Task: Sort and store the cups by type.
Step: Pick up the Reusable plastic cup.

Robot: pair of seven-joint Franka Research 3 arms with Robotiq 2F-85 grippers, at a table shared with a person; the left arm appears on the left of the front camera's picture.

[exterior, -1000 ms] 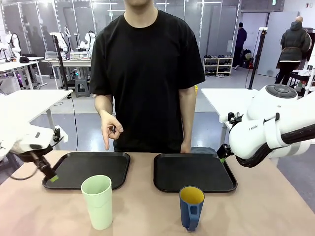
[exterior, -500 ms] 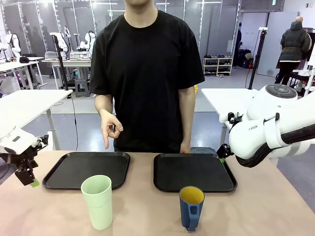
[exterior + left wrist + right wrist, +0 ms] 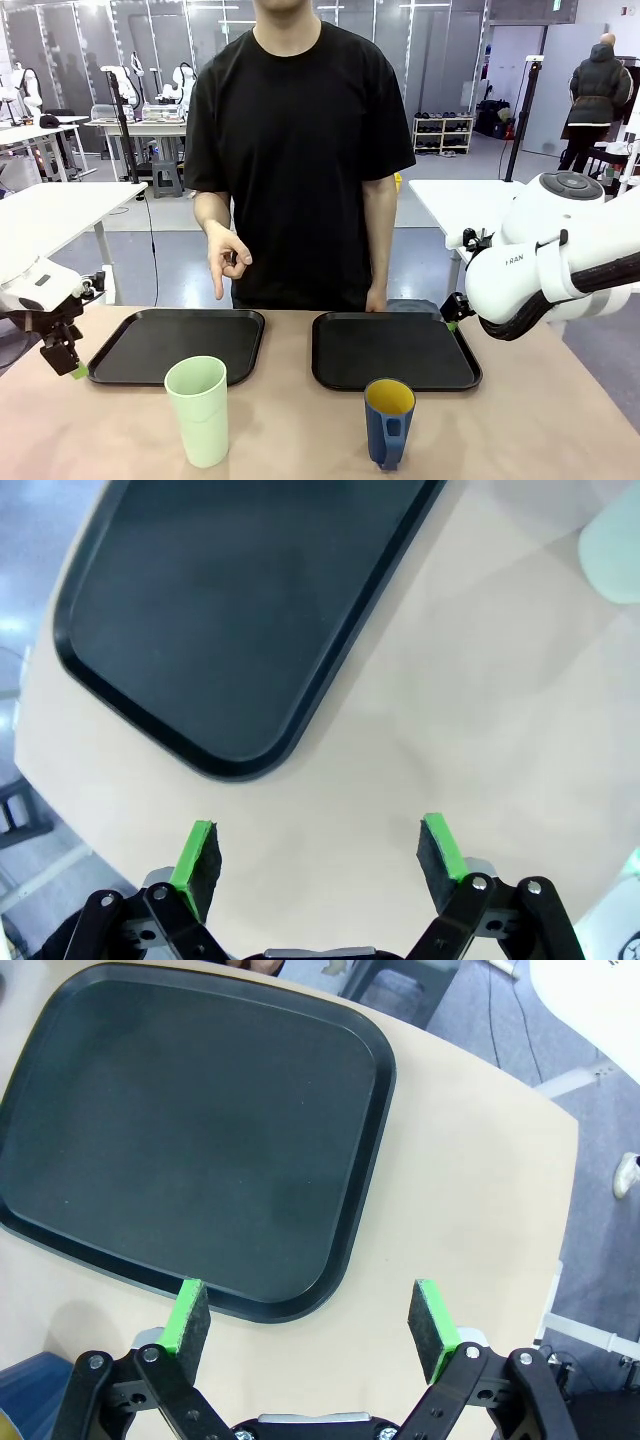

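The tall pale green tumbler (image 3: 197,410) stands upright at the table's front, just before the left black tray (image 3: 175,343). The dark blue mug (image 3: 389,420), yellow inside, stands in front of the right black tray (image 3: 395,350) with its handle toward the camera. My left gripper (image 3: 68,360) hangs open at the table's left edge, beside the left tray's corner (image 3: 240,610); the tumbler's edge (image 3: 615,550) shows far off in its view. My right gripper (image 3: 310,1315) is open over the right tray's front corner (image 3: 200,1130), with the mug's rim (image 3: 25,1390) at the lower left.
A person in a black T-shirt stands at the far side; one hand (image 3: 228,262) points a finger down above the left tray. Both trays hold nothing. Bare tabletop (image 3: 300,430) lies between the two cups.
My left gripper has pulled away leftward from the left tray's front corner to the table's edge. The right arm, the cups and the pointing hand have stayed put.
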